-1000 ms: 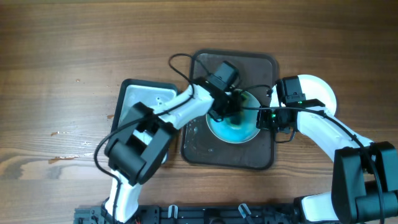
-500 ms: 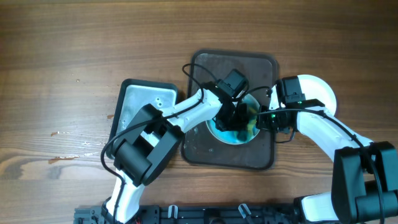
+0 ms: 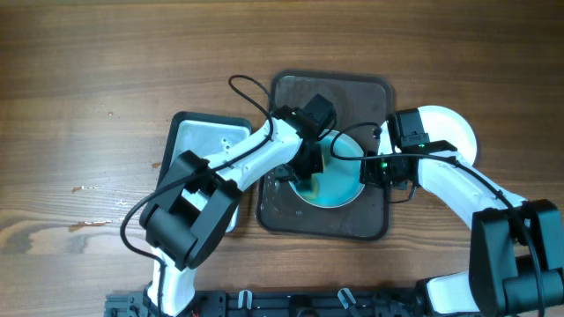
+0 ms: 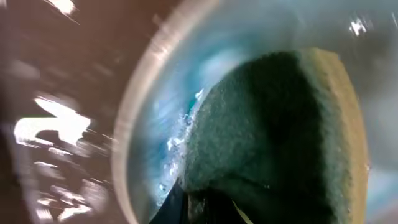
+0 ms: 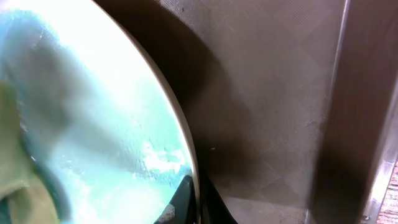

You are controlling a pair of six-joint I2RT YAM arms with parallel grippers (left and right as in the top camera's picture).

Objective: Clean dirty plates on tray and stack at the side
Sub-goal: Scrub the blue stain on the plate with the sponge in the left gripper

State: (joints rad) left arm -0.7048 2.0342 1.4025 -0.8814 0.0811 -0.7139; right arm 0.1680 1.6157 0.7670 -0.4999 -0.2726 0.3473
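Seen from above, the brown tray (image 3: 282, 207) sits mid-frame with the blue plate (image 3: 339, 185) lying in it. A white plate (image 3: 458, 128) lies off the tray's right edge on the table (image 3: 88, 70), and a pale board (image 3: 198, 141) off its left edge. One arm reaches the blue plate's left part and the other its right edge, but the arms hide their own fingertips.

The left wrist view fills that in. A green sponge (image 4: 273, 137) with a yellow side takes up the centre and right of the frame, pressed on the wet blue surface. White foam lies along the sponge's left edge, and the plate's rim curves down the left. The left claw (image 4: 193, 202) shows only as dark tips at the bottom edge, closed on the sponge's lower end.

The right wrist view shows the other side. The rim sweeps from upper left to bottom centre, where the right claw (image 5: 194, 196) pinches it, one dark finger on either side, nearly shut. A shadow falls on the tray floor beside the rim. The sponge shows as a yellowish patch at the far left.
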